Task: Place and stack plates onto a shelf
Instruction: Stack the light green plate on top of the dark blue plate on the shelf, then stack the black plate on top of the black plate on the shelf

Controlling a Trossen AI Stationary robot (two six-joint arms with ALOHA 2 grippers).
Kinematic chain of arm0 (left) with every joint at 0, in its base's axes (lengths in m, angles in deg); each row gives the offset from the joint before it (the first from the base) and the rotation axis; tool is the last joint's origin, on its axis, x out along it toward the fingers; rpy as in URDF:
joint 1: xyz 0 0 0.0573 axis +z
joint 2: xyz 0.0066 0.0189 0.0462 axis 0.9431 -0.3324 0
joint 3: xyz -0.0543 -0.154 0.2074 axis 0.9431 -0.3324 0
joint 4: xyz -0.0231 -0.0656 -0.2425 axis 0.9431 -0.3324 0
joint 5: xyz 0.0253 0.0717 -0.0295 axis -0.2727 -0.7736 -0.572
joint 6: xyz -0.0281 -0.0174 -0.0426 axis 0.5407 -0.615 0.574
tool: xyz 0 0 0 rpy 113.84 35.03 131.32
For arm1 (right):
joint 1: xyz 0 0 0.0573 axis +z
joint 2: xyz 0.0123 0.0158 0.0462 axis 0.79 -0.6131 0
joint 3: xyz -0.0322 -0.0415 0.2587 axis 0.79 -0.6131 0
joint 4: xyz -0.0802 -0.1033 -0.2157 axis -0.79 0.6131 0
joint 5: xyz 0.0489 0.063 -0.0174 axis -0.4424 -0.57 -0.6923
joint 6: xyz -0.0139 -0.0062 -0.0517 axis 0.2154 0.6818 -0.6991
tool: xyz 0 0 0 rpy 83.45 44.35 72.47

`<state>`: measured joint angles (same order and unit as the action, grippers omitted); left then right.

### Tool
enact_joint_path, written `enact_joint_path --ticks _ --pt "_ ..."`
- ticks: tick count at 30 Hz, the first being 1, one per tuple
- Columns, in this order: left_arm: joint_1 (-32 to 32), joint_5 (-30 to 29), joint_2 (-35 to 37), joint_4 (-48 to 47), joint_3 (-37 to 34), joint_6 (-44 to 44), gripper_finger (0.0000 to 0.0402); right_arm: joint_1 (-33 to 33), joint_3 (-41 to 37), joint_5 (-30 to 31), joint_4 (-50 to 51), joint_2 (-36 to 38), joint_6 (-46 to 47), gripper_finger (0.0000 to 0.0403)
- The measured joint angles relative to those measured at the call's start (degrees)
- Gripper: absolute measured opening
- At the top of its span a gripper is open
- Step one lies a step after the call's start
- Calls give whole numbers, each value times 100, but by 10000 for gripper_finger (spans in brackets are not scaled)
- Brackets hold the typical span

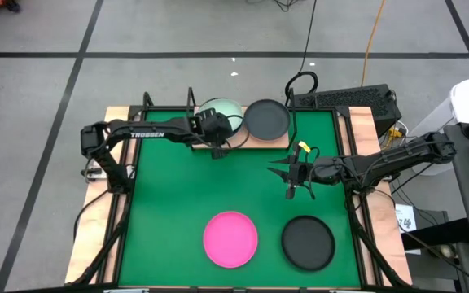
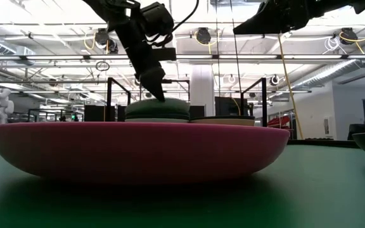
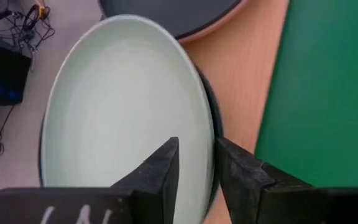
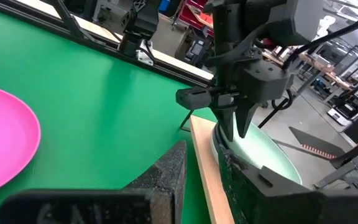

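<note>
A smooth, round, shallow mint green plate (image 1: 223, 111) sits on the light wooden shelf (image 1: 255, 141) at the far edge of the green mat (image 1: 177, 187), on top of a dark plate whose rim shows beneath it, with another dark grey plate (image 1: 266, 119) beside it on the board. The left gripper (image 1: 216, 146) reaches down over it, its narrowly parted fingers (image 3: 160, 177) opening to release the mint plate's near rim. The right gripper (image 1: 290, 174) hovers mid-mat with its fingers close together, holding nothing, while a glossy magenta plate (image 1: 230, 238) and a matte black plate (image 1: 308, 243) lie flat near the mat's front.
</note>
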<state>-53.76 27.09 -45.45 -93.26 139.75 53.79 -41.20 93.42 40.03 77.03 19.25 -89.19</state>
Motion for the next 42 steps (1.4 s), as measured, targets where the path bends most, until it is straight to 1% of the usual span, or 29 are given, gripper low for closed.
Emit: enact_joint_path --ticks 6,9,12,15,17,20,22,23,27,29,31,32,35,37,39,42 --pt "-214 46 9 -4 0 245 114 0 0 -13 0 0 5 79" --pt "-346 50 129 -14 0 350 114 0 0 -15 2 0 172 79" --pt "-486 55 456 -3 0 509 115 0 0 -17 2 0 302 79" --pt "-688 50 949 77 0 609 115 0 18 -18 83 0 427 79" --pt "-858 51 1262 325 0 655 115 -4 186 -24 481 -1 568 79" --pt "-1141 47 1599 873 -124 510 115 -28 643 -143 1457 0 942 79" --pt "-1316 37 1747 1245 -301 351 113 -92 955 -485 2199 0 1250 79" --pt "-1402 35 1820 1465 -417 297 109 -145 1095 -755 2531 -1 1420 79" --pt "-1654 25 2071 2382 -1003 249 91 -358 1464 -2119 3556 2 2059 79" --pt "-1735 26 2185 2765 -1354 281 86 -453 1482 -2838 3951 -3 2368 79" --pt "-1823 30 2282 3312 -1720 308 85 -533 1482 -3371 4333 -91 2560 79" --pt "-1865 39 2349 3603 -1897 314 85 -542 1482 -3540 4577 -140 2649 79" --pt "-1980 43 2447 4526 -2381 316 85 -540 1423 -3787 5183 -328 2802 80" --pt "-2041 52 2480 4917 -2652 305 85 -540 1264 -4000 5327 -453 2821 85" --pt "-2085 53 2498 5266 -2798 292 84 -540 1065 -4378 5316 -587 2881 94" --pt "-2136 50 2518 5482 -2934 311 84 -538 720 -4776 5204 -775 3018 112"
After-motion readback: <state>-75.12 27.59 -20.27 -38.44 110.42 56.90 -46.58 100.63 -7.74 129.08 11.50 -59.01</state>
